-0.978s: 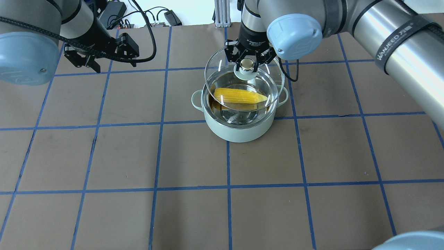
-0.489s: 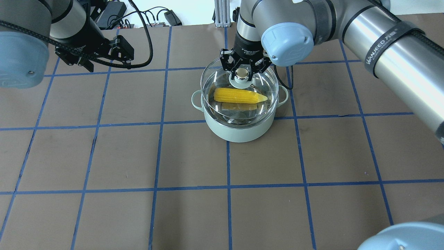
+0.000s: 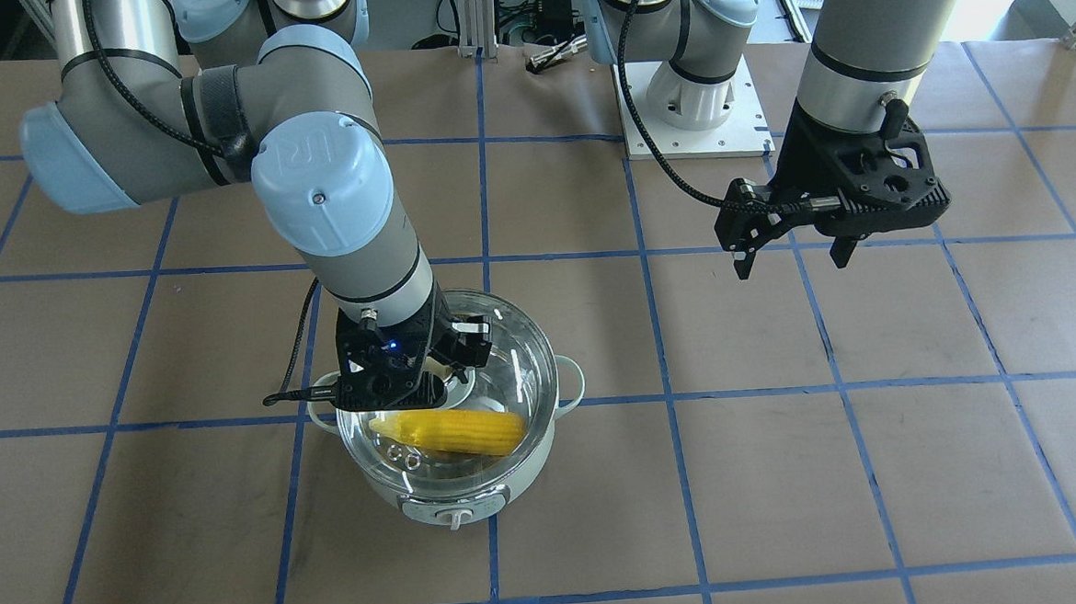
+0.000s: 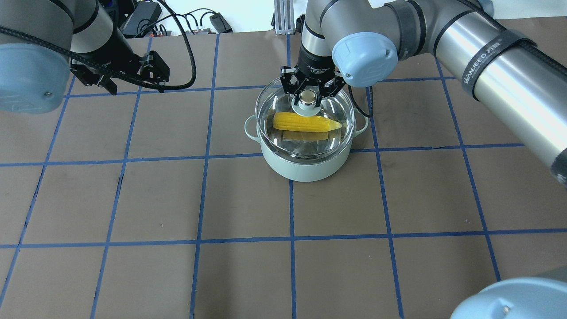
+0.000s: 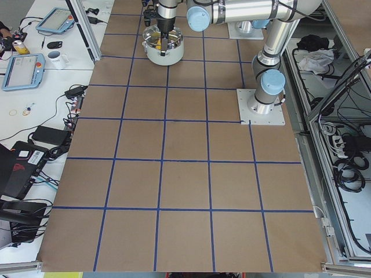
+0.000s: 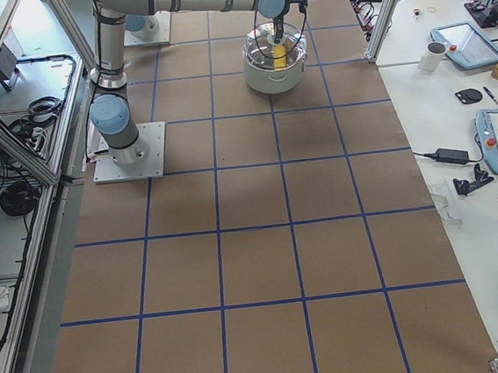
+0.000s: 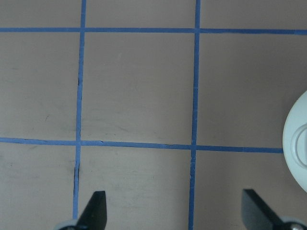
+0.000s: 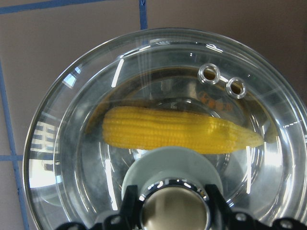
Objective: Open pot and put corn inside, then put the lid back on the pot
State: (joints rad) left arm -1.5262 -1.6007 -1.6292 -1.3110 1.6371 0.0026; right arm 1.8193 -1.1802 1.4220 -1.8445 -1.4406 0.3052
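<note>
The mint-green pot stands mid-table, its control knob facing away from the robot. The yellow corn lies across its steel inside and shows through the glass in the right wrist view. My right gripper is shut on the shiny knob of the clear glass lid. It holds the lid level over the pot's mouth, at or just above the rim; I cannot tell whether they touch. My left gripper is open and empty, off to the pot's left above bare table.
The table is brown with a blue tape grid. Cables and power bricks lie along its far edge. The left arm's base plate sits at the robot's side. Side benches hold tablets and a mug.
My right gripper has brought the lid down and levelled it, from tilted above the pot's far side to over the rim. My left gripper has drifted slightly left, away from the pot.
</note>
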